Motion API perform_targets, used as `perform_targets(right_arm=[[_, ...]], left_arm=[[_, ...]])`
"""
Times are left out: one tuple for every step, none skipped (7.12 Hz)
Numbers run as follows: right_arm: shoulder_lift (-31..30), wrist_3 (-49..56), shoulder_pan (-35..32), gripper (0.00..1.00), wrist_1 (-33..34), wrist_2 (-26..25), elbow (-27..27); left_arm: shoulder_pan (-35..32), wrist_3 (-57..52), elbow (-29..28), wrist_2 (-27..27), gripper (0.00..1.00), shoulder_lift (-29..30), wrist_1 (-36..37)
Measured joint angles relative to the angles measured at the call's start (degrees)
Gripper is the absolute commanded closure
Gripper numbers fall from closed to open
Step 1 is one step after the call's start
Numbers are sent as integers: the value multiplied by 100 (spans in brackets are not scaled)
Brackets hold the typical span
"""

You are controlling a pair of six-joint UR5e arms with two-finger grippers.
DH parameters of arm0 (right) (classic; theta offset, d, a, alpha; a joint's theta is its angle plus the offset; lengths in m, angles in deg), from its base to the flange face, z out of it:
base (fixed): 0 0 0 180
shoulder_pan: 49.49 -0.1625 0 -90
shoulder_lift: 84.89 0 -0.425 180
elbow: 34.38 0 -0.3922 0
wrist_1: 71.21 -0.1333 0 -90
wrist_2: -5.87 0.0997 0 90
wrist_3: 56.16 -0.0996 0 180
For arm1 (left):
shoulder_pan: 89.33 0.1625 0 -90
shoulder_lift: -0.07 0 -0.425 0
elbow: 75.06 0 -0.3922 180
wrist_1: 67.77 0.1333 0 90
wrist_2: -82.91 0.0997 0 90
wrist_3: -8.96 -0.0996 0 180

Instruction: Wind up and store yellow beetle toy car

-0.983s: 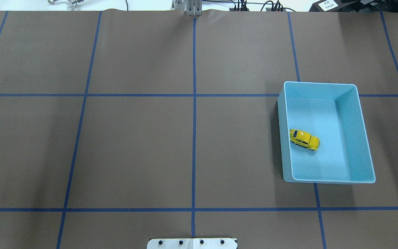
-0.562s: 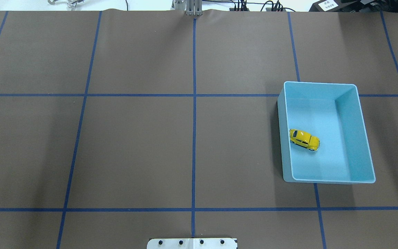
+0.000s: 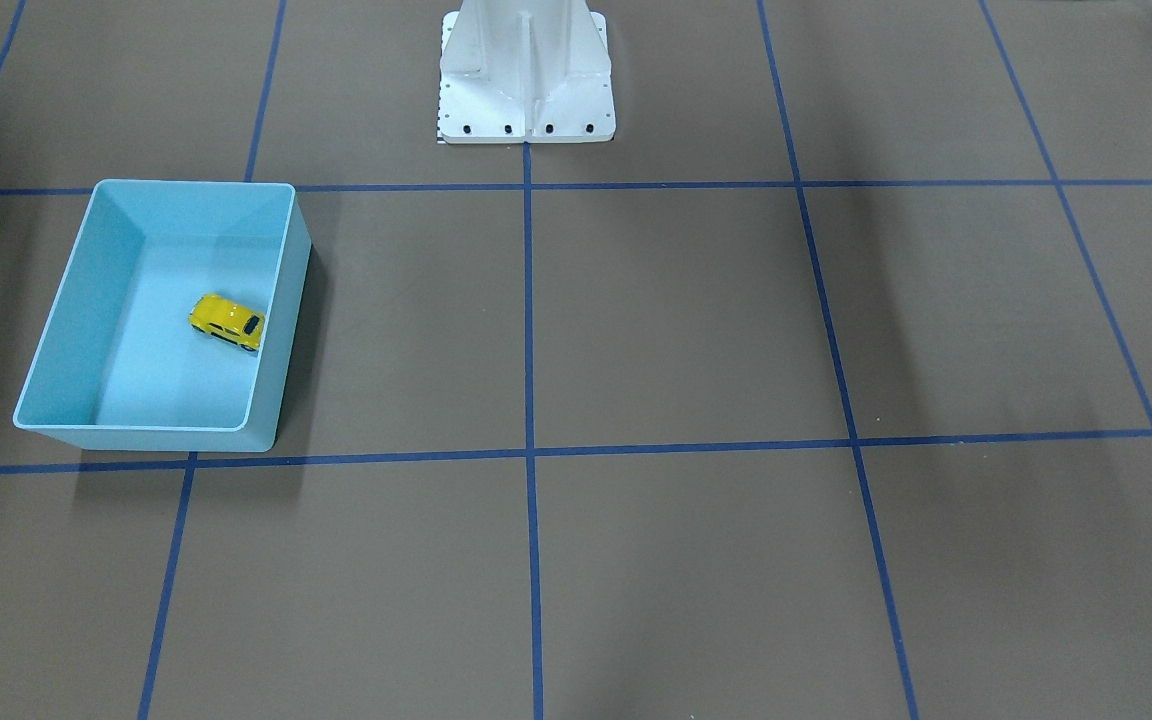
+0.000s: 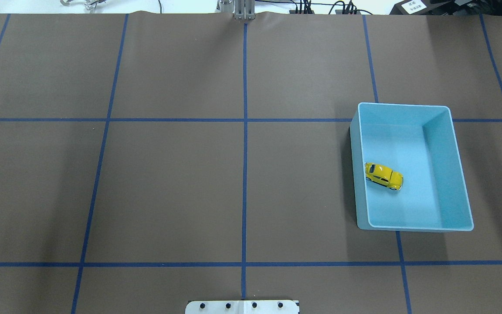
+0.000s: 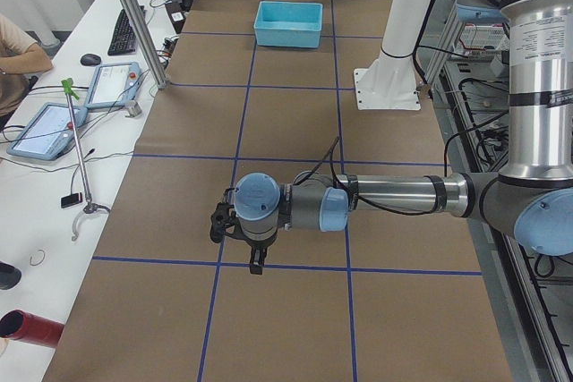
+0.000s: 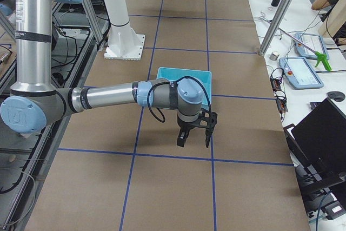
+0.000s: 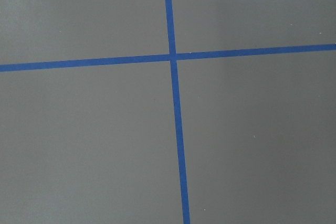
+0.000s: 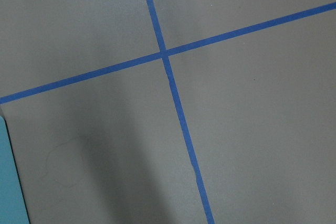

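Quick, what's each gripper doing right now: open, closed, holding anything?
Left gripper: open, holding nothing.
Right gripper: open, holding nothing.
The yellow beetle toy car lies in the light-blue bin.

You had one yellow beetle toy car (image 4: 383, 176); one light-blue bin (image 4: 449, 174); one left gripper (image 5: 236, 246); one right gripper (image 6: 194, 140).

Crossing blue tape lines (image 8: 164, 53), brown table mat (image 8: 252, 140), light-blue bin (image 8: 9, 182) at left edge

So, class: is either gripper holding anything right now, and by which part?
Nothing is held. The yellow beetle toy car sits loose inside the light-blue bin; the left gripper and the right gripper hang above the table, apart from it.
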Motion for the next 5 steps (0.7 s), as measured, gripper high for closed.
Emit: perform_targets(right_arm=[[1,0,-2,0,-3,-5,12],[0,0,-2,0,-9,-8,20],[-8,0,-2,0,-15,-7,21],[-15,0,-2,0,-17,-3,20],[-18,0,-2,0,-18,-2,18]], left_arm=[[0,-2,0,-2,0,3,-2],[0,-4,-1,0,0,14,-3],[0,-2,-3,-1,0,29,-1],[0,-1,-16,-4,0,35,3],[0,0,-51,-4,0,41,3]])
